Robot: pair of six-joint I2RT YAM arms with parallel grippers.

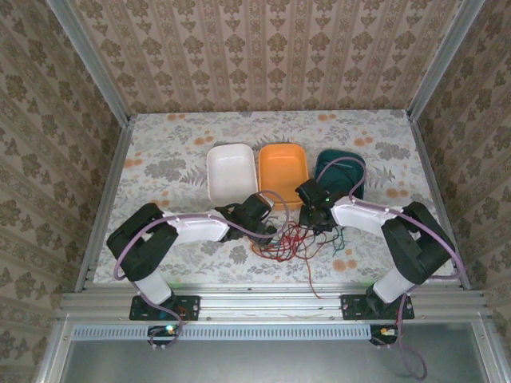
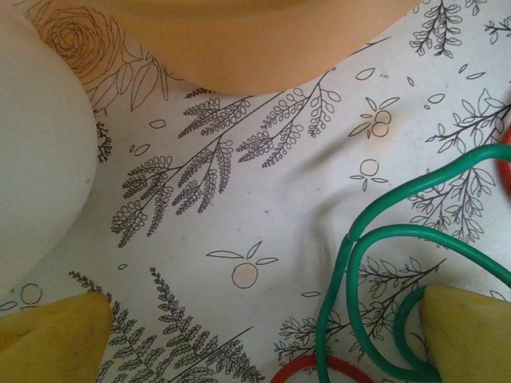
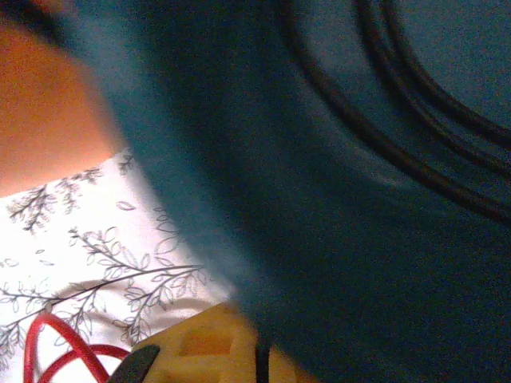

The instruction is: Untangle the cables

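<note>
The cables [image 1: 297, 239] lie as a red, green and black tangle on the flowered cloth between my two grippers. My left gripper [image 1: 268, 228] stands at the tangle's left edge. In the left wrist view it [image 2: 259, 335] is open, with yellow fingertips [image 2: 56, 335] far apart just above the cloth. Green cable loops [image 2: 375, 239] run by its right finger, and a red strand [image 2: 319, 369] curves below. My right gripper [image 3: 259, 351] is shut at the teal bin's near left corner [image 1: 317, 215]. A thin dark line runs between its fingers; whether that is a cable is unclear. Black cable [image 3: 415, 136] lies inside the teal bin.
Three bins stand in a row behind the tangle: white [image 1: 231, 170], orange [image 1: 283, 166] and teal [image 1: 349, 163]. The white bin [image 2: 40, 159] and orange bin [image 2: 263, 40] crowd the left gripper's far side. The teal wall [image 3: 319, 239] looms right against the right gripper.
</note>
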